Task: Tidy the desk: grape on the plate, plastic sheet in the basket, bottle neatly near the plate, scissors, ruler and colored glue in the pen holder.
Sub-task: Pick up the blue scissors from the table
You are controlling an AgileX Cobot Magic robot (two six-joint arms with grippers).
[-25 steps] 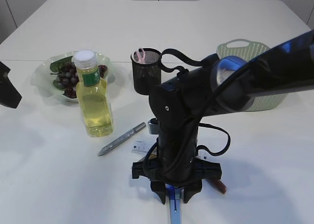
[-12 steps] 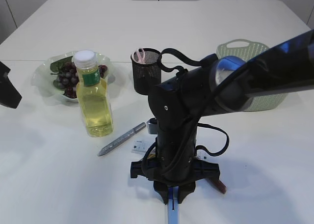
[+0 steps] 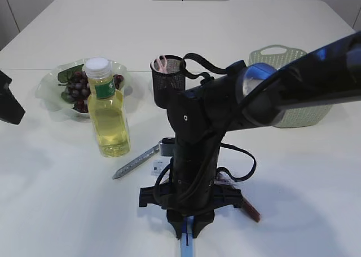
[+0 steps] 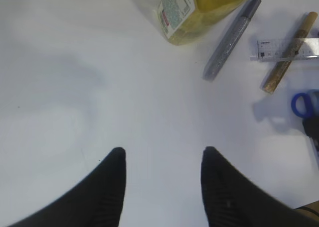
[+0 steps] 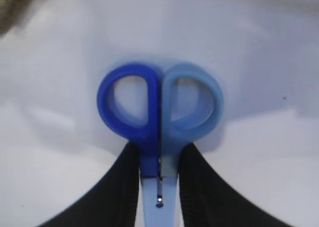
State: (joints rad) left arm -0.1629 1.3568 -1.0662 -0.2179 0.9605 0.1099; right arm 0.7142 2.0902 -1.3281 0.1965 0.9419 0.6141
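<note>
My right gripper (image 5: 159, 150) is shut on the neck of the blue scissors (image 5: 149, 135), just below their two handle rings. In the exterior view this gripper (image 3: 189, 223) points down at the table's front edge, with the scissors' blade (image 3: 185, 248) showing under it. My left gripper (image 4: 162, 155) hangs open over bare table, holding nothing. A silver glue pen (image 4: 232, 38), the clear ruler (image 4: 284, 49) and a gold glue pen (image 4: 279, 72) lie right of the bottle (image 3: 107, 116). The grape (image 3: 76, 93) lies on the green plate (image 3: 48, 91). The plastic sheet is out of view.
The black mesh pen holder (image 3: 168, 79) stands behind the right arm with pink scissors (image 3: 161, 62) in it. The green basket (image 3: 279, 54) is at the back right. A reddish glue pen (image 3: 251, 209) lies beside the right gripper. The left arm (image 3: 8, 102) is at the left edge.
The right gripper's jaws have closed onto the blue scissors. The right arm and the scissors have shifted slightly left. The left arm has not moved.
</note>
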